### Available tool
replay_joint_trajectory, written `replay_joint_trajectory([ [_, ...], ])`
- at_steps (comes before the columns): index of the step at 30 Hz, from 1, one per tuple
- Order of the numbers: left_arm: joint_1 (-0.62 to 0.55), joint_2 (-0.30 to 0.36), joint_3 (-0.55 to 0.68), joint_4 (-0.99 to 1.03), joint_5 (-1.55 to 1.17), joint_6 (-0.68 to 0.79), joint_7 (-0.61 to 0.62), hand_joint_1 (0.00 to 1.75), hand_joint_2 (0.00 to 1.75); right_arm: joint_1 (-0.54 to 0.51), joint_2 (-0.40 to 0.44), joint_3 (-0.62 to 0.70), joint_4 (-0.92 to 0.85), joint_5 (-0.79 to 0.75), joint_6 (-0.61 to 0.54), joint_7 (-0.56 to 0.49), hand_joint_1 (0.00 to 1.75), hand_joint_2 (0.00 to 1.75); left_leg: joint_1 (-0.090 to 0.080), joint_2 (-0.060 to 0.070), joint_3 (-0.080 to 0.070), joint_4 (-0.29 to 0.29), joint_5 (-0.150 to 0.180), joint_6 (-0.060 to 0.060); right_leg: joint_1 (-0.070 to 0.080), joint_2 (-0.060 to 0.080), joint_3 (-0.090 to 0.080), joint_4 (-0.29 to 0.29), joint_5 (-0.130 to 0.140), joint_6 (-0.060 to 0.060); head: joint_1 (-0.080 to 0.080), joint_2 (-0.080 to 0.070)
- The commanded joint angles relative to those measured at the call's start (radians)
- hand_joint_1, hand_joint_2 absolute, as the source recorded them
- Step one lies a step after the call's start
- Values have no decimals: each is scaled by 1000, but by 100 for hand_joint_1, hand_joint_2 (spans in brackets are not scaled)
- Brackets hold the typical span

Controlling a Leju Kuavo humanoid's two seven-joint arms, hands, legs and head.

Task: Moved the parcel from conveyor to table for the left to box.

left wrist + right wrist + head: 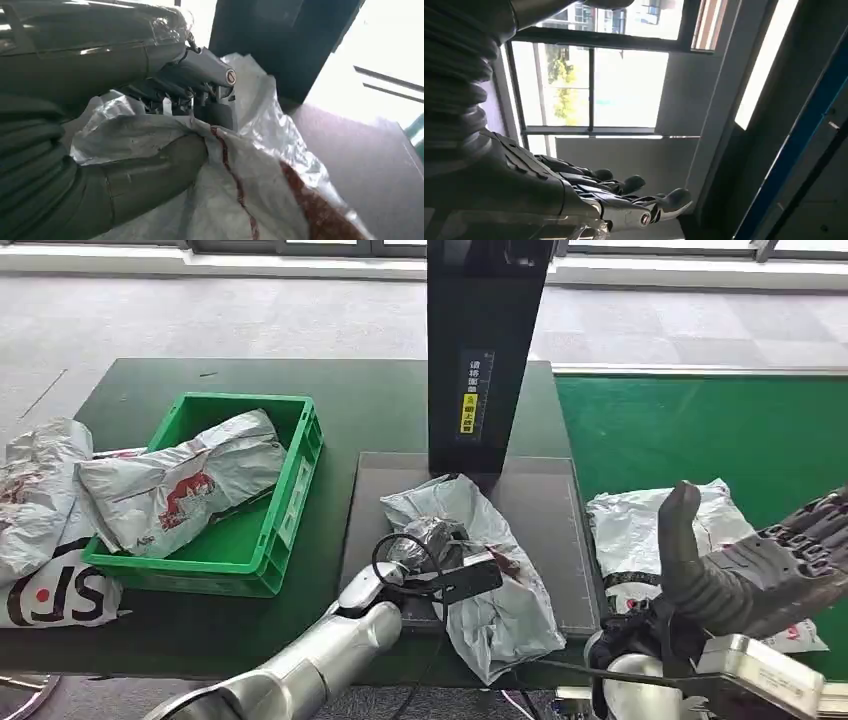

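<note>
Bottom centre of head view: left hand (432, 545) clamped on grey parcel (480, 570), thumb under and fingers (200, 75) over a fold of the plastic in left wrist view (165, 125). Parcel (260, 165) crumpled, red print on it, lying on dark mat (545, 510) on the table (360, 400), its near end hanging past the mat's front edge. Bottom right: right hand (745, 565) raised, holding nothing, thumb up, fingers (644, 200) spread apart in right wrist view (574, 195). Just behind it, second parcel (640, 525) lying on green conveyor belt (720, 430), partly hidden by the hand. Left of centre: green crate (295, 490) on table, one grey parcel with red logo (185, 485) inside, tilted against the left wall. Far left edge: more bagged parcels (40, 510) piled on table beside crate, touching it. Upper centre, behind mat: black upright post (485, 340) with yellow and white label (472, 390). Top of frame: grey floor (250, 315) beyond the table.
</note>
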Motion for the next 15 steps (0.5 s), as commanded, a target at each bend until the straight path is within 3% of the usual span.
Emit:
replay_joint_trajectory([
  [1, -71, 35, -93, 32, -121, 141, 90, 175, 175, -29, 9, -63, -3, 4, 0, 1, 0, 175, 1, 1, 3, -3, 1, 0, 1, 0, 3, -3, 1, -1, 0, 0],
  [6, -69, 38, -90, 29, -133, 152, 95, 175, 175, -30, 11, -63, -2, 7, 0, 1, 0, 175, 0, 1, 1, 0, 0, 0, 0, 1, 1, 0, 0, 0, 0, 0],
  [9, -62, 53, -52, -12, -195, 260, 123, 175, 175, -31, 18, -69, -3, 8, 0, 1, 0, 175, 1, 1, 2, -1, 0, 0, 1, 1, 2, -2, 1, -1, 0, 0],
  [10, -52, 67, -22, -50, -207, 315, 130, 175, 175, -28, 23, -74, 3, 9, 0, 1, 0, 175, 0, 1, 1, -1, 0, 0, 1, 1, 1, -1, 1, -1, 0, 0],
  [15, 88, 116, 214, -359, -352, 317, 102, 175, 175, -13, 35, -91, 28, 10, 0, 1, 0, 175, 0, 4, 3, -2, 0, -1, 0, 4, 1, -2, 1, -1, 0, 0],
])
